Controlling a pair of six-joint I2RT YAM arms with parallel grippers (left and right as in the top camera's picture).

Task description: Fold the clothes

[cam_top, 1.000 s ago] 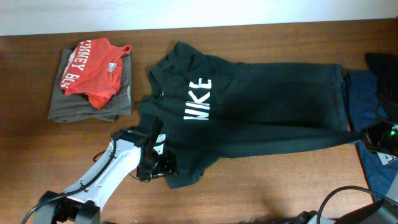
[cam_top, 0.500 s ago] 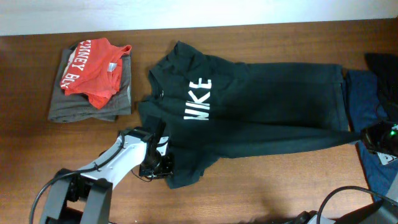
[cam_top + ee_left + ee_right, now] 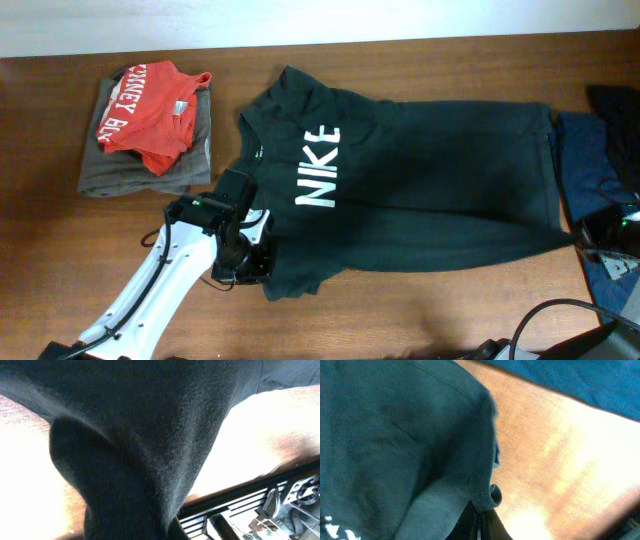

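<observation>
While both arms reach in along the near side, the dark T-shirt (image 3: 430, 190) lies spread across the middle of the worktop (image 3: 400, 310). It is chest up, with its white NIKE lettering (image 3: 318, 165) showing, the collar toward the left and the hem toward the right. The left jaws, at the tip of the white left arm (image 3: 150, 290), are clenched on the near-left sleeve of the T-shirt. In the left wrist view the dark cloth bunches up right against the lens. Over at the right end, the right jaws are pinched tight on the near hem corner, where the fabric is drawn to a point just beside the blue garments (image 3: 585, 160). The right wrist view shows that corner gathered into a fold at the jaws, with bare wood past it. Off to the left, near the collar, a red tee (image 3: 150, 115) sits crumpled on a folded grey garment (image 3: 130, 178).
</observation>
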